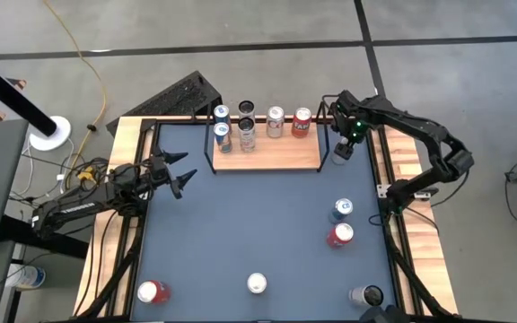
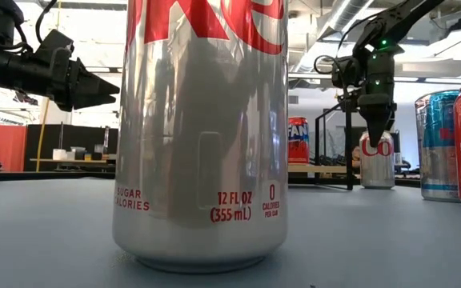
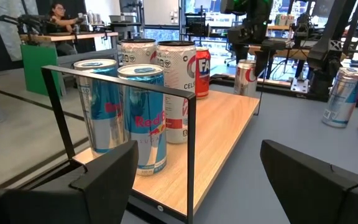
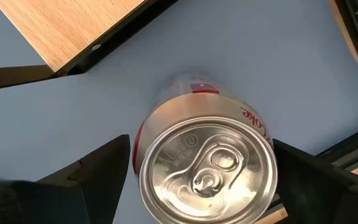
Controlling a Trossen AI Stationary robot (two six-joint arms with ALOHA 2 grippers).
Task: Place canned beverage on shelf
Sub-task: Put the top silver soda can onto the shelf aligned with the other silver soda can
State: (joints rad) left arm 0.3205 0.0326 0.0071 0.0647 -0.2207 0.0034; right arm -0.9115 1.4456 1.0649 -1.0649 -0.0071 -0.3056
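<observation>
The shelf [image 1: 263,157], a light-wood board in a black rail frame, lies at the table's far middle with several cans standing along its far edge [image 1: 258,124]. A silver-and-red can [image 1: 342,151] stands upright on the tabletop just right of the shelf. My right gripper [image 1: 343,146] points down over it. In the right wrist view its open fingers stand on either side of the can's top [image 4: 207,168]. My left gripper [image 1: 182,175] hovers open and empty left of the shelf, its fingers [image 3: 104,180] facing the shelf's left end [image 3: 222,124]. My right gripper comes at the silver-and-red can from above, one finger [image 4: 101,171] on each side of its top rim [image 4: 148,155]. I cannot tell whether the fingers touch it. The can stands upright with its base [image 2: 377,186] on the tabletop.
Loose cans stand on the tabletop: a blue one [image 1: 342,208] and a red one [image 1: 340,234] at the right, a red one [image 1: 152,292], a silver one [image 1: 257,283] and a dark one [image 1: 366,295] along the near edge. The middle of the table is bare.
</observation>
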